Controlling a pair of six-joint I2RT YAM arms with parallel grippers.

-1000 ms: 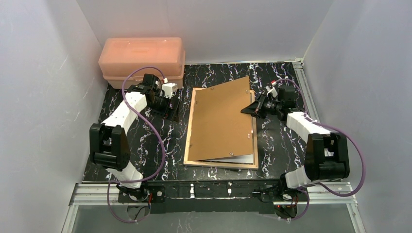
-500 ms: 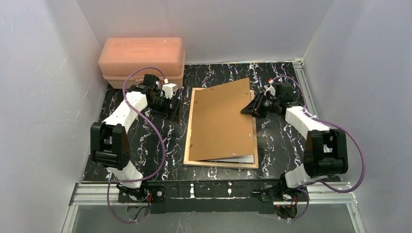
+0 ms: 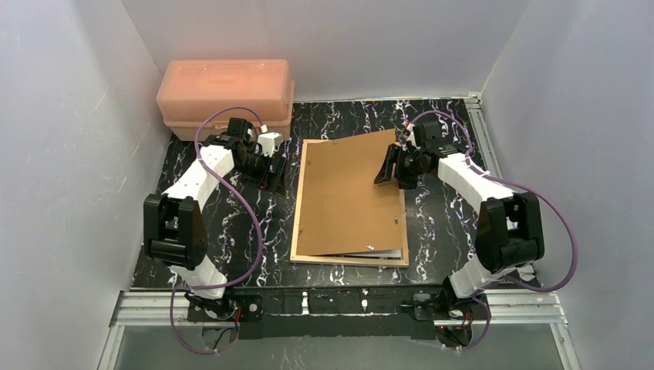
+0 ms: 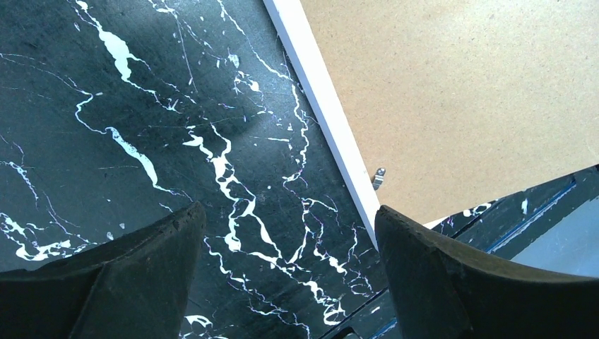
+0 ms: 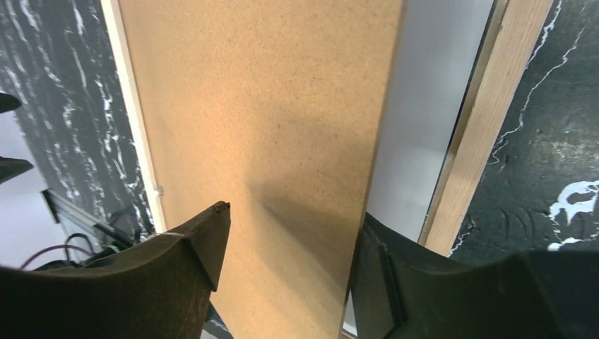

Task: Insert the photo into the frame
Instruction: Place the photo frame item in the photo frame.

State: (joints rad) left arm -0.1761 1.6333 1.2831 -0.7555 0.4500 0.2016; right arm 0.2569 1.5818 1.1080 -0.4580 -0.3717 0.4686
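Observation:
The frame (image 3: 298,223) lies face down in the middle of the table, tan wood rim up. A loose brown backing board (image 3: 347,196) rests skewed on top of it. Under the board, the photo (image 3: 383,252) shows only as a pale strip of its white back (image 5: 431,106) inside the wood rim (image 5: 487,120). My right gripper (image 3: 388,166) is open, its jaws (image 5: 293,219) straddling the board's right edge (image 5: 268,127) without gripping it. My left gripper (image 3: 274,173) hangs open over bare table (image 4: 289,226), just left of the frame's edge (image 4: 325,106).
A pink plastic box (image 3: 224,96) stands at the back left, right behind the left arm. White walls close in three sides. A small metal clip (image 4: 379,176) sits on the frame's edge. Black marbled table (image 3: 439,231) shows to the right of the frame.
My right gripper has opened and let go of the board's right edge. The arm has lowered a little and turned its gripper, and the board has settled lower on the frame. The left arm is unmoved.

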